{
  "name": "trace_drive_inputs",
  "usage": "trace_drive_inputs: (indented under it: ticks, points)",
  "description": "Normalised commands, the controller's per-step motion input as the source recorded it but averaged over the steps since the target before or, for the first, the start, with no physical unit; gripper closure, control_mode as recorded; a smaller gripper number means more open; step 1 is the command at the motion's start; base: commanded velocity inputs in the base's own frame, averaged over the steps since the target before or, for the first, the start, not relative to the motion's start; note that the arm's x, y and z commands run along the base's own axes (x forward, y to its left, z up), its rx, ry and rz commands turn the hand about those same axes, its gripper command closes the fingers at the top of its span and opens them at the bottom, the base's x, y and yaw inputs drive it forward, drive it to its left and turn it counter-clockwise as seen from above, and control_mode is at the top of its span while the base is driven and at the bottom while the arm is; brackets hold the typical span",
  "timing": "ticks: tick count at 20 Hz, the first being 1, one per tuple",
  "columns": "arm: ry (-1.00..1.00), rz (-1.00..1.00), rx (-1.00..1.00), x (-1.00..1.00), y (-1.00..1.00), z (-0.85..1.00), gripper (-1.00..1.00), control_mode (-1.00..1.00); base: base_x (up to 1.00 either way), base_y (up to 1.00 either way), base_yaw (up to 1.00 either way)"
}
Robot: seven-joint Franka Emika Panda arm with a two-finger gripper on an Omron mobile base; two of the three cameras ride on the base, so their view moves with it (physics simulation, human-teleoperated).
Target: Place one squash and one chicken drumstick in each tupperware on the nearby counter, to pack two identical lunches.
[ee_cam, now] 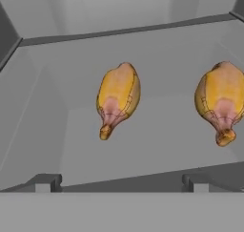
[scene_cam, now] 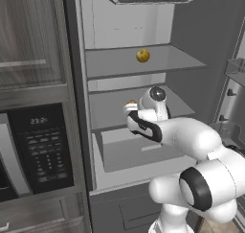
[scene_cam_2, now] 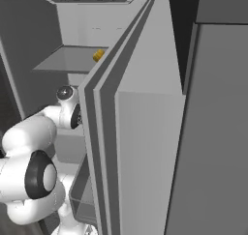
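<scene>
While claw (ee_cam: pixel 121 183) hovers agape, 2 drumsticks (ee_cam: pixel 118 98) lie ahead.

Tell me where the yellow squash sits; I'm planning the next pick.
The yellow squash sits on the upper fridge shelf, one shelf above the arm's wrist in the left base view.

An open refrigerator (scene_cam: pixel 129 16) takes up the middle of the left base view, its pale grey interior lit evenly, with white back wall panels and flat grey shelves (scene_cam: pixel 143 64) one above another. To its left stands a dark wood-grain cabinet door (scene_cam: pixel 28 35) above a black built-in microwave (scene_cam: pixel 40 148) with a keypad and a lit clock display. In the right base view the open grey fridge door (scene_cam_2: pixel 145 147) stands edge-on, beside a tall grey panel (scene_cam_2: pixel 213 132).
</scene>
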Motion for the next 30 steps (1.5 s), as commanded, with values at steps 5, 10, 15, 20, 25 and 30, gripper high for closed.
trace_drive_inputs:
  ticks: [5, 10, 15, 20, 25, 30]
  points:
    - [0.0, 0.0, 0.0, 0.46, 0.03, -0.08, -1.0, -1.0, 0.0, 0.0, 0.0]
    - [0.0, 0.0, 0.0, 0.47, 0.04, -0.1, -1.0, -1.0, 0.0, 0.0, 0.0]
    - [0.0, 0.0, 0.0, 0.43, 0.08, -0.14, -1.0, -1.0, 0.0, 0.0, 0.0]
    - [0.0, 0.0, 0.0, 0.39, 0.11, -0.19, -1.0, -1.0, 0.0, 0.0, 0.0]
    - [0.0, -0.01, 0.0, 0.28, 0.03, -0.27, -1.0, -1.0, 0.0, 0.0, 0.0]
    - [0.0, -0.05, 0.0, 0.15, 0.0, -0.32, -1.0, -1.0, 0.0, 0.0, 0.0]
